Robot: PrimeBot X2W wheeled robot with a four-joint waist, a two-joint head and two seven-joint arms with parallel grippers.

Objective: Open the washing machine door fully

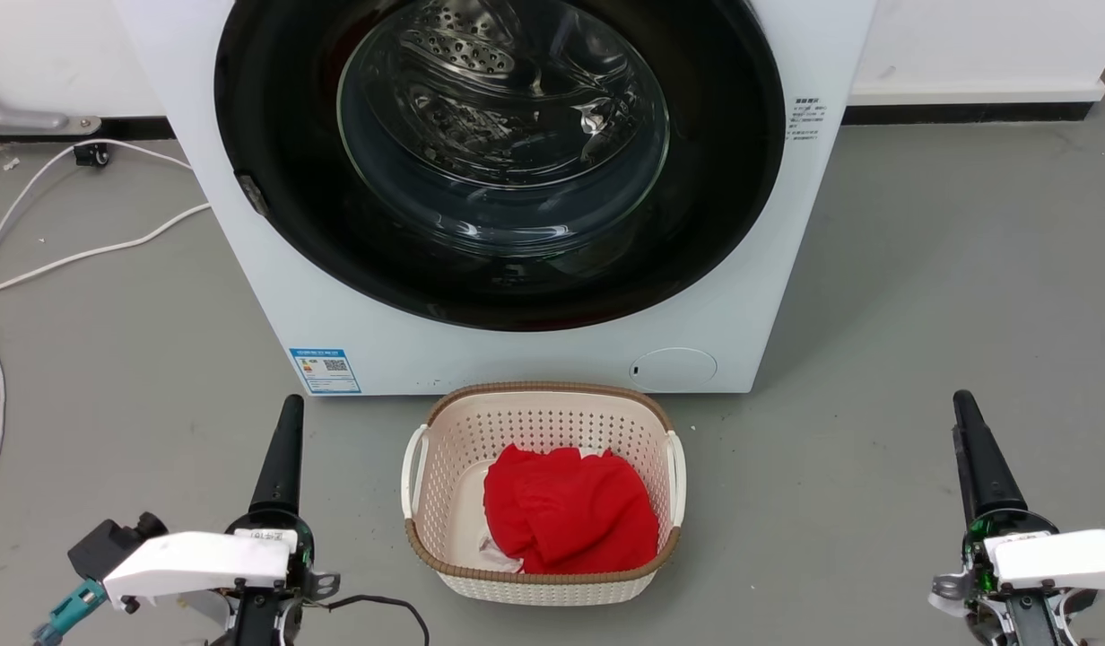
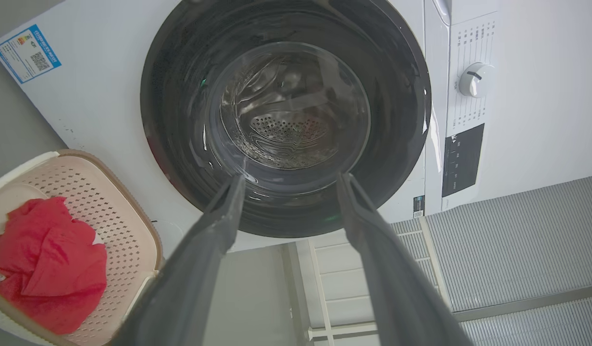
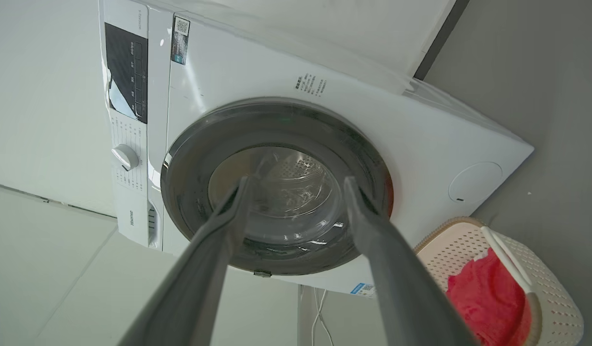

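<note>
Left gripper (image 2: 291, 177) at lower left, long dark fingers spread, empty. Cream perforated plastic basket (image 1: 535, 422) on grey floor (image 1: 920, 269) between both grippers, crumpled red cloth (image 1: 566, 520) inside. Just behind it, big white box-shaped washing machine (image 1: 517, 359), round glossy black washing machine door (image 1: 503, 135) shut flush. Right gripper (image 3: 296, 179) also spread, empty.

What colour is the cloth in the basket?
Red; the cloth shows best in the head view.

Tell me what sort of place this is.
Probably a laundry corner: a white washing machine, its washing machine door shut, and a laundry basket holding red cloth on the grey floor.
</note>
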